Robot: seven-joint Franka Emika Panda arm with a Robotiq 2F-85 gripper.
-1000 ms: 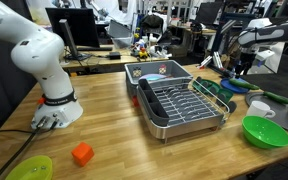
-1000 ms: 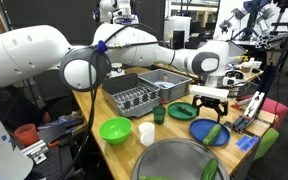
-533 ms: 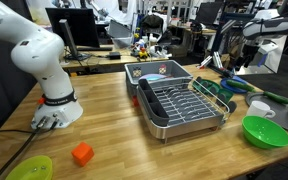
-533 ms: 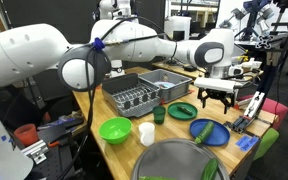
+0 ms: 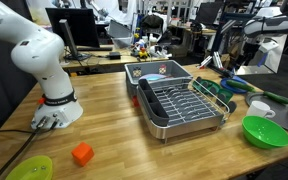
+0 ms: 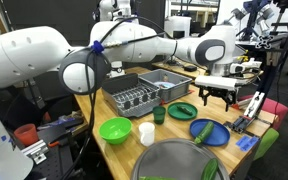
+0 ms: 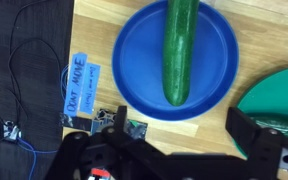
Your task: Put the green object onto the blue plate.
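The green object (image 7: pixel 178 50), a dark green cucumber, lies on the blue plate (image 7: pixel 136 70), reaching from close to its near rim out over its far rim. Both also show in an exterior view: the green object (image 6: pixel 212 131) on the blue plate (image 6: pixel 198 127) near the table edge. My gripper (image 7: pixel 184 135) (image 6: pixel 217 97) is open and empty, above the wood just beside the plate's near rim. In an exterior view it hangs a little above the plate.
A dark green plate (image 6: pixel 182 110) lies next to the blue plate. A bright green bowl (image 6: pixel 115 129), a white cup (image 6: pixel 147 132), a small green cup (image 6: pixel 159 114), a dish rack (image 6: pixel 134 95) and a round grey tray (image 6: pixel 179 162) share the table. A blue label (image 7: pixel 81 85) lies beside the plate.
My gripper has risen away from the blue plate, open and empty. The green object stays lying on the plate.
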